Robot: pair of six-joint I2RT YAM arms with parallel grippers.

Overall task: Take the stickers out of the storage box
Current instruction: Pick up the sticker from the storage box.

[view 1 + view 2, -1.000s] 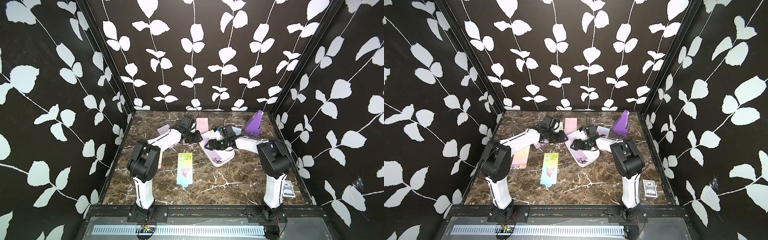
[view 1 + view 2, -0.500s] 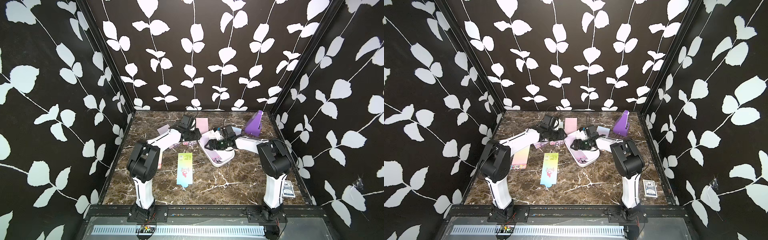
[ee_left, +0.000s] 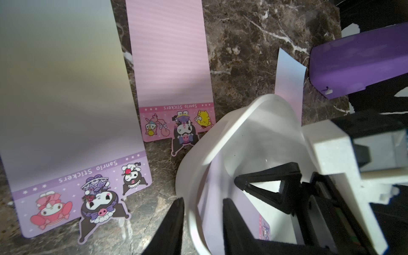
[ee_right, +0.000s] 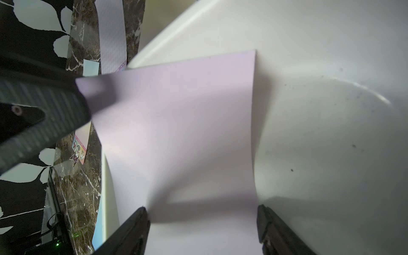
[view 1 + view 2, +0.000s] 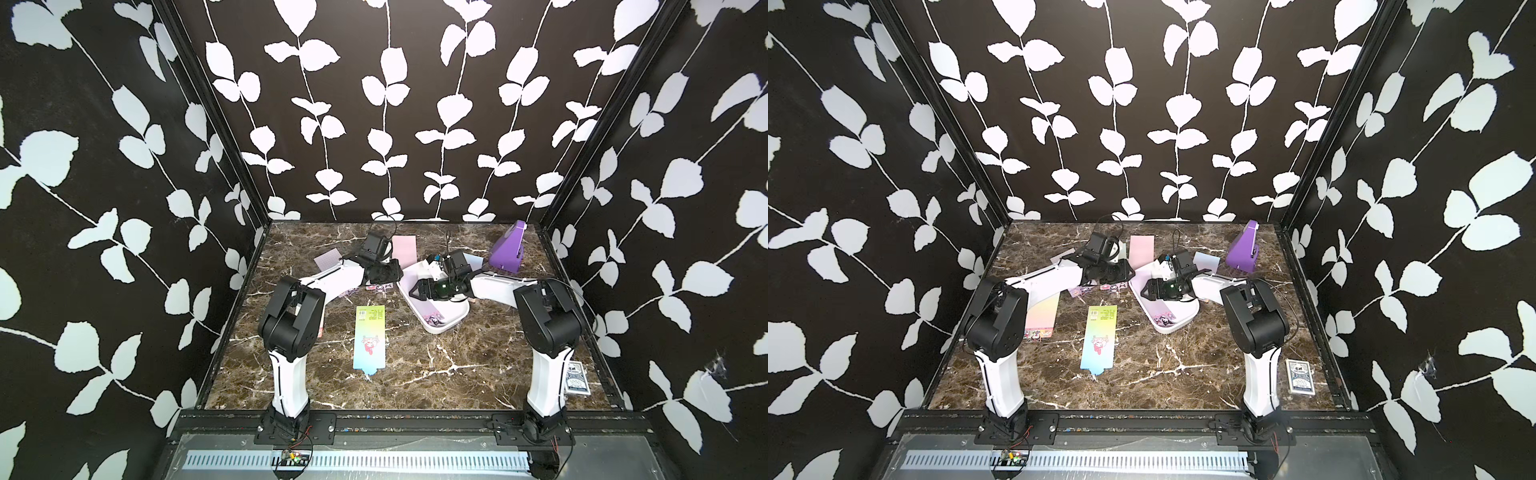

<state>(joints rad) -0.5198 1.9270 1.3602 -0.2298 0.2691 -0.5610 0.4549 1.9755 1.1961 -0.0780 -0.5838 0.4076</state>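
- Left tool straddles one wall of the storage box, with one finger outside and the other inside by the lilac sheet. Its jaws are narrowed, but I cannot tell whether they pinch wall or sheet.
- Right tool is released, jaws spread wide, fingertips low in the box over that same sheet, one near each long edge.
- In both top views the box lies slantwise near the middle of the table, a little toward the back and right edges.
- The lilac sheet is inside the box, bowed, with one corner lifted at the rim beside the left tool's finger.
- Other stickers lie flat on the table:
  - the green-to-blue sheet is in front of the middle;
  - the purple-banded sheet and the pink sheet are just beside the box;
  - the pale blue sheet is behind the box;
  - the pastel sheet is near the left edge.
- The purple wedge stands near the back right corner, and the card box lies near the front right corner.
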